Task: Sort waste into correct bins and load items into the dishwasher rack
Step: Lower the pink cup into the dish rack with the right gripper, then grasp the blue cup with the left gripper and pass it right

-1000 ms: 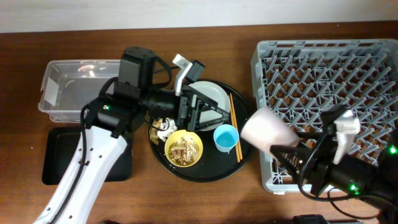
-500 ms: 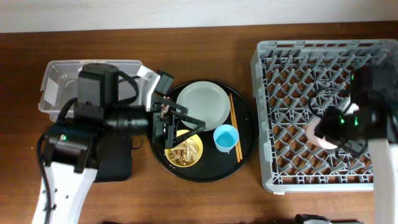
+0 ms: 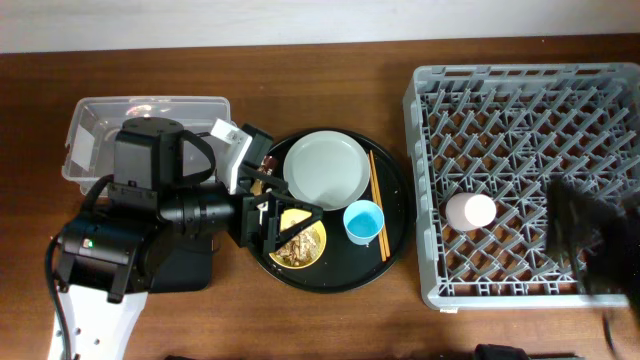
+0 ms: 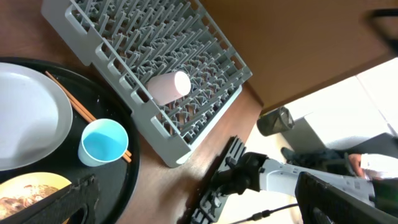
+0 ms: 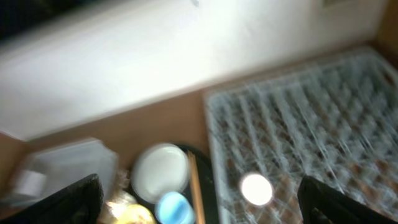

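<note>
Rightmost on the worktop [image 3: 300,80] stands the large square grey plastic crate [image 3: 520,130], the small pink cup [image 3: 470,211] inside it. Left of it, the large round black tray [image 3: 335,270] carries the pale grey-green round plate [image 3: 325,168] behind the small light-blue cup [image 3: 363,221] and small yellow bowl [image 3: 300,242]. Far left, the clear rectangular plastic box [image 3: 90,125] lies behind the shallow black rectangular tray [image 3: 185,272].

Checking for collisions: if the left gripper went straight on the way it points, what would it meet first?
Probably the grey crate, past the light-blue cup; the left gripper is high enough to pass above the cup.
</note>
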You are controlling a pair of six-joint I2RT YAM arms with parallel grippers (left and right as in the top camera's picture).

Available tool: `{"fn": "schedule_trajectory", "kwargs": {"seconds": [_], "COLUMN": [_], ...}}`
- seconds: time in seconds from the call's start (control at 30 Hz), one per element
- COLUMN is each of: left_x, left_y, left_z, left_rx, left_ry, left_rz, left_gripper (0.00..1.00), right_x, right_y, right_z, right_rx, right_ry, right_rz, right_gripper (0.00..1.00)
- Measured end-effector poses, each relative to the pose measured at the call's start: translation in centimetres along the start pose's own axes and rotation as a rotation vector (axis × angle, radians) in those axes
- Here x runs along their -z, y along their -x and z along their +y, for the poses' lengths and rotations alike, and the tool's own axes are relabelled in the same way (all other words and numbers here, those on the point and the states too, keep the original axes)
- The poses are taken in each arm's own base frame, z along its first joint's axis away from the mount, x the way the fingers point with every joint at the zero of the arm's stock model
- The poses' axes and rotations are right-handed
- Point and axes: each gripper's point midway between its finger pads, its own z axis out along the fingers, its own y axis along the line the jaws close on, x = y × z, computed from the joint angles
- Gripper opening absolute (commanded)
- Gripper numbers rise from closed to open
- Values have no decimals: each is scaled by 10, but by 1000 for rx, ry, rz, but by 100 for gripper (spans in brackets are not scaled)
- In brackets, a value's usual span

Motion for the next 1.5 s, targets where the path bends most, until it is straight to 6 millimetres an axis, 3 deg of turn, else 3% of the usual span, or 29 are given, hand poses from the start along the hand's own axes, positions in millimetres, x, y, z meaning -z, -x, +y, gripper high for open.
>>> {"fn": "schedule_trajectory", "kwargs": {"seconds": [0.03, 0.07, 0.1, 0.13, 0.17, 0.23, 0.27, 0.3, 0.33, 0.4, 0.53, 0.6, 0.7, 0.73, 0.77, 0.83, 0.87, 0.9, 0.93, 1.0, 1.1, 1.13, 1.27, 1.3, 1.4, 1.5], "left_x": [0, 0, 1, 0, -4, -19, -56, -67, -98, -151, -211, -220, -215, -206, -182, -145, -134, -125, -109, -93, -87, -87, -87, -86, -86, -90], "left_y": [-1, -3, -8, -12, -18, -27, -42, -46, -48, -81, -118, -129, -137, -138, -117, -46, -21, 3, 29, 37, 27, 24, 23, 23, 24, 25], "left_z": [3, 8, 21, 32, 42, 54, 71, 88, 105, 142, 177, 186, 185, 183, 172, 139, 122, 94, 45, -10, -56, -67, -75, -77, -77, -71], "left_rx": [-28, -31, -25, -28, -51, -73, -78, -56, -42, 5, 13, 26, 48, 68, 104, 188, 188, 169, 125, 67, 28, 2, -37, -40, -47, -56], "left_ry": [16, 50, 130, 209, 308, 444, 565, 633, 679, 713, 720, 718, 719, 733, 747, 556, 430, 230, -127, -474, -698, -739, -776, -790, -790, -749], "left_rz": [2, 9, 27, 42, 72, 128, 232, 259, 285, 425, 518, 548, 592, 626, 630, 418, 338, 269, 202, 191, 244, 256, 255, 255, 252, 241], "left_gripper": [100, 99, 100, 99, 99, 99, 91, 81, 79, 65, 48, 0, 0, 0, 0, 0, 0, 0, 0, 0, 0, 0, 0, 0, 0, 0], "right_x": [34, 42, 27, 16, -16, -50, -63, -67, -70, -74, -74, -74, -74, -74, -74, -74, -75, -75, -72, -63, -52, -50, -39, -36, -55, -65], "right_y": [-7, -22, -58, -69, -99, -128, -141, -140, -141, -141, -141, -141, -142, -142, -142, -141, -140, -137, -130, -110, -95, -93, -93, -97, -109, -106], "right_z": [14, 15, 5, 1, -13, -28, -35, -36, -37, -41, -42, -42, -42, -43, -43, -41, -33, -13, 17, 59, 86, 90, 108, 114, 121, 123], "right_rx": [18, 1, -53, -70, -107, -136, -149, -150, -149, -150, -149, -148, -146, -144, -141, -111, -73, -20, 31, 76, 73, 60, 39, 71, 111, 117], "right_ry": [65, 75, 49, 38, 0, -34, -51, -54, -60, -79, -88, -88, -88, -90, -89, -69, -8, 132, 338, 624, 842, 880, 1021, 1048, 1015, 1009], "right_rz": [-66, -28, 137, 199, 363, 507, 569, 580, 587, 600, 602, 602, 605, 605, 605, 603, 603, 593, 560, 465, 418, 422, 455, 470, 540, 531], "right_gripper": [99, 98, 99, 99, 98, 98, 98, 98, 98, 98, 98, 98, 98, 98, 98, 98, 99, 99, 98, 98, 98, 93, 84, 76, 66, 56]}}
